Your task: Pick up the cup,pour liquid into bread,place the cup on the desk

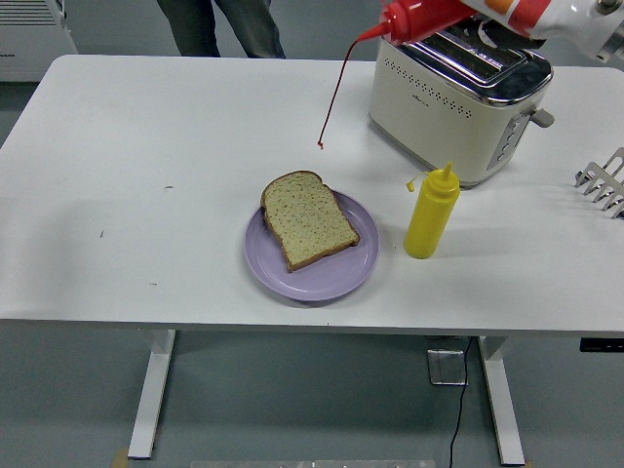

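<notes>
With no cup present, a robot gripper holds a tilted red bottle (421,17), its strand hanging short of the bread (309,220); right hand's fingers (604,185), spread and empty, must next approach the yellow bottle (432,213).

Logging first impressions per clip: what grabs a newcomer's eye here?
A red squeeze bottle at the top edge, above the cream two-slot toaster, trails a thin red strand of sauce down toward the white table. Below, a slice of brown bread lies on a lilac plate, beside a yellow squeeze bottle.
</notes>
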Controlling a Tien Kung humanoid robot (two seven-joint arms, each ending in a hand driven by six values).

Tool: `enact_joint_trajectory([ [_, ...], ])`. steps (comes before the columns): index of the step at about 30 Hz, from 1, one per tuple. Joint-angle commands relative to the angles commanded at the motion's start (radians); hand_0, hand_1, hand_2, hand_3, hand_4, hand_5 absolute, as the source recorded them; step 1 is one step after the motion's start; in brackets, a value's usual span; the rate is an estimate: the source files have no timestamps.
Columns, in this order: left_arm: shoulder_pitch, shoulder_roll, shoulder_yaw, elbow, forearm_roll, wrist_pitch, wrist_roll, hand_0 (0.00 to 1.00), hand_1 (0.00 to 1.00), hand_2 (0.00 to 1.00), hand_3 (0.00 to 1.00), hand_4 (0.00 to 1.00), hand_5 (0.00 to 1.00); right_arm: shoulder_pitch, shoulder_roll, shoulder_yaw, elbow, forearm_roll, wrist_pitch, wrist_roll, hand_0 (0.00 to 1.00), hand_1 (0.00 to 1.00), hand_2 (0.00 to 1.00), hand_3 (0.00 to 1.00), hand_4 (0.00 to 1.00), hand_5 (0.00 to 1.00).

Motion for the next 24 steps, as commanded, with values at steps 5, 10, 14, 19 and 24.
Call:
enact_joint_trajectory([
  [5,-0.001,-0.003,0.002,0.002,-0.001,0.000,0.000,0.826,0.818,0.861,0.819,0.653,0.998,-0.008,0.006,-0.089,-0.024,0.000,0.018,0.015,0.291,0.426,0.470,0.530,0.472,0.002],
  [10,0.004,0.001,0.002,0.000,-0.001,0.000,0.000,0.827,0.819,0.861,0.819,0.652,0.998,-0.035,-0.003,-0.004,-0.001,0.000,-0.013,0.000,0.291,0.426,0.469,0.530,0.472,0.002],
  [14,0.004,0.000,0.005,0.001,-0.002,-0.001,0.000,0.827,0.818,0.861,0.819,0.653,0.998,-0.043,0.001,-0.006,-0.006,0.000,-0.020,-0.002,0.292,0.425,0.470,0.529,0.472,0.002],
  [19,0.007,0.000,0.008,0.002,-0.001,0.000,0.000,0.827,0.818,0.861,0.819,0.653,0.998,-0.064,0.005,0.041,-0.015,0.000,-0.034,-0.006,0.292,0.425,0.470,0.529,0.472,0.002],
  [24,0.007,0.000,0.010,0.002,-0.001,0.000,0.000,0.826,0.818,0.861,0.819,0.654,0.998,-0.089,0.010,0.106,-0.037,0.000,-0.083,-0.022,0.289,0.425,0.470,0.529,0.472,0.002],
])
